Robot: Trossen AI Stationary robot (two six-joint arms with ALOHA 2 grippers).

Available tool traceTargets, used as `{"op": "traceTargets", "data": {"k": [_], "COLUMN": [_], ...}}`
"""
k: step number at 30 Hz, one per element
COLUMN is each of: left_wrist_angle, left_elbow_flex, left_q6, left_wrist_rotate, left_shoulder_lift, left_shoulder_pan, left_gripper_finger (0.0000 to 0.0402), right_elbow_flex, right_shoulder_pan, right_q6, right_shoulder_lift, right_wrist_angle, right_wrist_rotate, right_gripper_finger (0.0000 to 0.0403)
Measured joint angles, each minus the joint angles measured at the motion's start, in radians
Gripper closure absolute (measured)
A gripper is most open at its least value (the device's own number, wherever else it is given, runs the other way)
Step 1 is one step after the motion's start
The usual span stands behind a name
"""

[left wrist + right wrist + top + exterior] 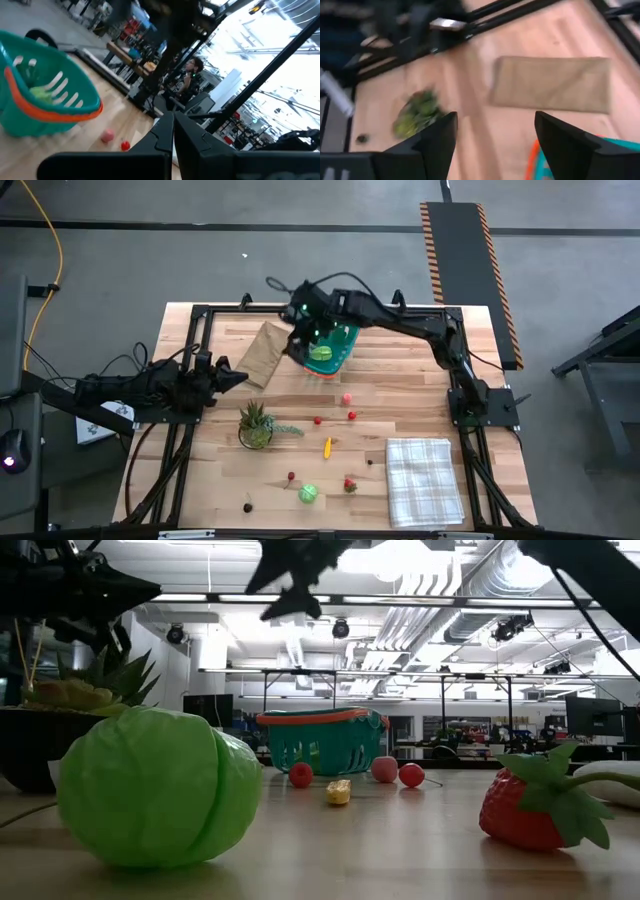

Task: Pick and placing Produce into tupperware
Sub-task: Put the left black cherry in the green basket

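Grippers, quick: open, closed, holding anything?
Left gripper: closed, empty, at the table's left edge.
Right gripper: open, empty, above the basket.

Teal tupperware (335,345) near the far edge of the surface, produce spread toward the near edge.
We see an orange-red rim and a green piece (321,352) inside it; a pink piece (347,398), red pieces (352,416), a yellow piece (328,446), a strawberry (350,485) and a green cabbage (309,494) lie loose on the wood.
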Motion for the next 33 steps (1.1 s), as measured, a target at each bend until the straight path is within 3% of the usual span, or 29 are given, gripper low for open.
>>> {"op": "traceTargets", "data": {"k": [8, 16, 33], "left_wrist_angle": [0.002, -0.05, -0.065], "left_elbow_flex": [0.0, 0.0, 0.0], "left_q6": [0.036, 0.028, 0.024], "left_wrist_rotate": [-0.019, -0.011, 0.046], "left_shoulder_lift": [0.0, 0.0, 0.0], "left_shoulder_pan": [0.0, 0.0, 0.0], "left_gripper_finger": [0.0399, 0.0399, 0.0399], "right_elbow_flex": [-0.001, -0.002, -0.002], "right_shoulder_pan": [0.136, 0.201, 0.286], "right_q6": [-0.042, -0.059, 0.013], "right_shoulder_lift": [-0.014, -0.013, -0.032], "right_wrist_angle": [-0.154, -0.452, -0.511], "right_wrist_rotate": [0.022, 0.146, 0.262], "right_gripper_finger": [0.0166, 0.0176, 0.0176]}}
